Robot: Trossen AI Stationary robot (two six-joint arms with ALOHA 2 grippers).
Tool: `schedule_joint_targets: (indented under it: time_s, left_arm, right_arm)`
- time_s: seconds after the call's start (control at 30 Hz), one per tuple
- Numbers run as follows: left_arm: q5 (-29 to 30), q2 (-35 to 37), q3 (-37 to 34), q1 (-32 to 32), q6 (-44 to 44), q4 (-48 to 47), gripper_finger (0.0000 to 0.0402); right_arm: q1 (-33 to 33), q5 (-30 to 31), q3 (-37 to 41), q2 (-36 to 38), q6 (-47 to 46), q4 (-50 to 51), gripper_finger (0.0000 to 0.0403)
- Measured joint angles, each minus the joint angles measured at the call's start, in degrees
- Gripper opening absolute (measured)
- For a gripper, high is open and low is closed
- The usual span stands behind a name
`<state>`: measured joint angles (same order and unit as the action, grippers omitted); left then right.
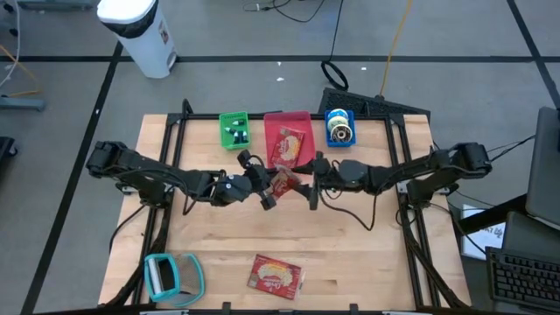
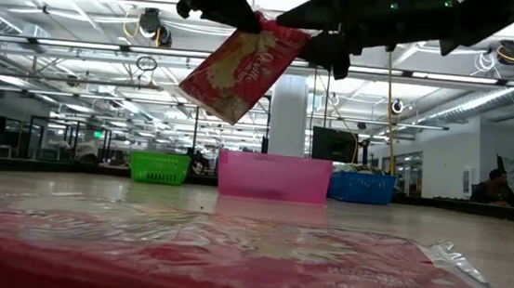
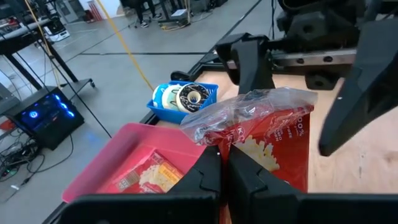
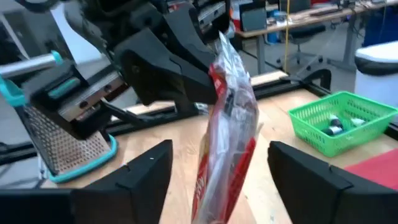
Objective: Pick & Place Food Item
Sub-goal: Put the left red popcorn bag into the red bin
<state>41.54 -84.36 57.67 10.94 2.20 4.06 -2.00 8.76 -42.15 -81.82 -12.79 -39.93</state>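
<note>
A red food packet [image 1: 284,184] with a clear crimped end hangs in the air over the table's middle, just in front of the pink bin [image 1: 302,118]. My left gripper [image 1: 262,185] is shut on it. My right gripper [image 4: 219,163] faces it from the table's right, open. Its two fingers [image 4: 144,177] stand on either side of the packet [image 4: 227,140] with a gap on each side. A second red packet [image 1: 276,274] lies flat near the table's front edge. Another one lies inside the pink bin [image 3: 146,171]. My left gripper pinches the packet's red part between its two shut fingers [image 3: 199,180]. The fingers come from the table's left, almost level and tipped slightly down. The packet is lifted clear of the table and slants downward from the hold [image 2: 241,63].
A green bin [image 1: 234,129] with small items and a blue bin [image 1: 339,127] with a round item flank the pink bin along the far edge. A teal grater [image 1: 171,276] lies at the front left corner. A white trash can [image 1: 140,31] stands beyond the table.
</note>
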Motion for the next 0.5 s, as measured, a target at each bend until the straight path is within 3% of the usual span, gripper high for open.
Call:
schedule_joint_targets:
  time_s: [0.17,0.43,0.5]
  left_arm:
    - [0.1,0.0,0.1,0.0,0.5,-0.8,0.0002]
    - [0.2,0.0,0.1,0.0,1.7,-1.7,0.0002]
    - [-0.1,0.0,0.1,0.0,1.7,-1.5,0.0006]
  right_arm:
    - [0.2,0.1,-1.6,0.4,0.0,5.0,0.0197]
    - [0.2,0.0,-1.6,0.9,0.0,4.7,0.0035]
    - [0.2,-0.7,-1.6,0.9,0.3,5.2,0.0010]
